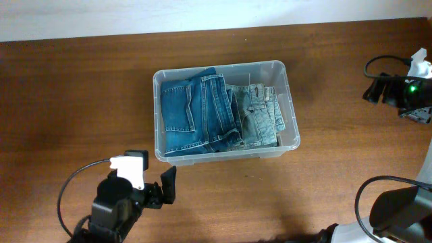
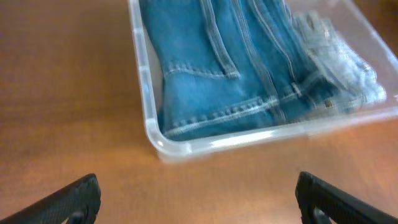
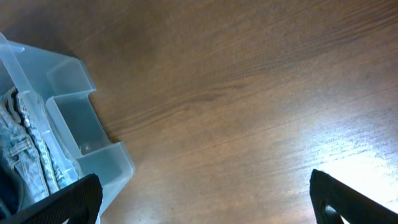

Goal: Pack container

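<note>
As jeans (image 1: 185, 111) fill the container (image 1: 293, 115), tabletop (image 1: 81, 94) surrounds it.

Overhead looks down at an angle on the desk (image 1: 81, 88). Left wrist sits low and close, facing a corner of the container (image 2: 149, 134). Right wrist angles down at its end; all three share it.
</note>
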You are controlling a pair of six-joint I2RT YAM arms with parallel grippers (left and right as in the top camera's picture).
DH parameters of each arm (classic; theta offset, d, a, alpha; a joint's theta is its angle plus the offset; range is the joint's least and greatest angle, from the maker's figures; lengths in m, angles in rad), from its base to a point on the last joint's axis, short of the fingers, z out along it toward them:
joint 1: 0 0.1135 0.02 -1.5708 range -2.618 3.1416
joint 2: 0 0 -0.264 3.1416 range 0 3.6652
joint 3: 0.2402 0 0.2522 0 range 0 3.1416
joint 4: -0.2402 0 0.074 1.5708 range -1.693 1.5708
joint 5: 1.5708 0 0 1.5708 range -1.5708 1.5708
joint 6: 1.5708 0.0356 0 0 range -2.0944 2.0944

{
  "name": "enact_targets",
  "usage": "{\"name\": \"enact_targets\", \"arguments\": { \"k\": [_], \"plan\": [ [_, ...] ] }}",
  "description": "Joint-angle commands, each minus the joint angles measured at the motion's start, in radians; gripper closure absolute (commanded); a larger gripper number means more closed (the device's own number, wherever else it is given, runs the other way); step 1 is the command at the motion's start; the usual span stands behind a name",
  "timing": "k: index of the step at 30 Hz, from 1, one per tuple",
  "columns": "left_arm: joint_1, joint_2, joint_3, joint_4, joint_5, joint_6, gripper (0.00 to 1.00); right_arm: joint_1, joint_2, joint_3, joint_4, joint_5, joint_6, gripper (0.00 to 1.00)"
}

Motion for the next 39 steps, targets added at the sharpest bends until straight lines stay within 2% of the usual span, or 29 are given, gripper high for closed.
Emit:
{"name": "enact_targets", "arguments": {
  "k": [1,6,11,21,39],
  "plan": [
    [0.056,-0.089,-0.143,0.151,-0.006,0.004,0.0,-0.004,0.0,0.01,0.0,0.002,-0.007,0.01],
    [0.12,-0.184,-0.32,0.409,0.033,0.005,0.0,-0.004,0.0,0.01,0.0,0.002,-0.006,0.01],
    [0.195,-0.268,-0.427,0.573,0.136,0.161,0.0,-0.004,0.0,0.01,0.0,0.002,-0.006,0.01],
    [0.266,-0.37,-0.436,0.555,0.153,0.383,0.0,-0.004,0.0,0.01,0.0,0.002,-0.007,0.01],
    [0.359,-0.513,-0.534,0.519,0.151,0.39,0.0,-0.004,0.0,0.01,0.0,0.002,-0.007,0.01]
  ]
}}
